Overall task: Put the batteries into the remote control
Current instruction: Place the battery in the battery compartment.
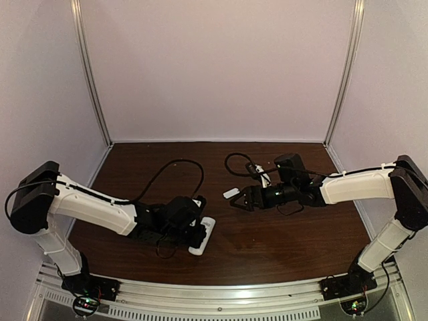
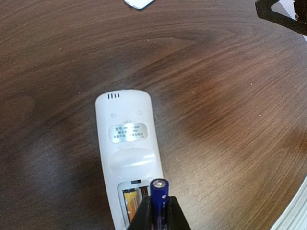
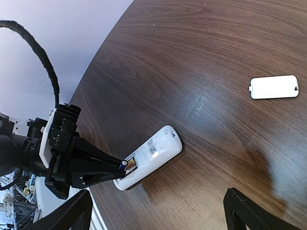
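the left claw (image 2: 159,207) pinches a blue battery (image 2: 159,188); the right claw (image 1: 239,199) gapes empty, standing clear. on the surface (image 2: 230,96) the remote control (image 2: 125,120) lies face-down, bay exposed, one orange battery (image 2: 129,201) seated, the blue one poised above it.

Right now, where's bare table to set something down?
Free: near-right table, between remote control and right arm base; far-left corner behind the left arm's cable. Crowded: centre, right gripper open beside the white cover; left gripper holding a battery over the remote control.
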`<state>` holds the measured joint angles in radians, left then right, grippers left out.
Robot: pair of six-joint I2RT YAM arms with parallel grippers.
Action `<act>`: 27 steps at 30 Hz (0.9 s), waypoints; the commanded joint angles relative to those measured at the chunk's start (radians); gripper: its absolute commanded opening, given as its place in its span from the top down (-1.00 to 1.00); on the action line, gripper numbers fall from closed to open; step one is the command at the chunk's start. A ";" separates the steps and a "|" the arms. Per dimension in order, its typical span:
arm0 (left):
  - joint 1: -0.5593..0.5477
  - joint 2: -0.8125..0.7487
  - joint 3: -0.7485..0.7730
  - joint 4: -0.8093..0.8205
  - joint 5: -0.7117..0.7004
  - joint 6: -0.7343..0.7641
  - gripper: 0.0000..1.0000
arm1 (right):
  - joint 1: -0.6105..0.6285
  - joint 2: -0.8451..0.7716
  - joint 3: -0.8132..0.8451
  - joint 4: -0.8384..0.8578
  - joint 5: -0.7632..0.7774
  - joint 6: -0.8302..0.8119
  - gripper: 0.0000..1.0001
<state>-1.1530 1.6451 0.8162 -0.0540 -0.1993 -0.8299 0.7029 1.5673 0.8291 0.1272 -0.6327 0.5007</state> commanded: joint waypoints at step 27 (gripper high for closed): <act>-0.007 0.015 0.018 -0.024 -0.003 -0.014 0.39 | 0.008 0.003 0.025 -0.012 -0.010 -0.030 -0.93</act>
<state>-1.1564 1.6775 0.8215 -0.0540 -0.1940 -0.8356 0.7029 1.5673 0.8295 0.1230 -0.6327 0.4927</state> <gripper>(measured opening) 0.284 0.962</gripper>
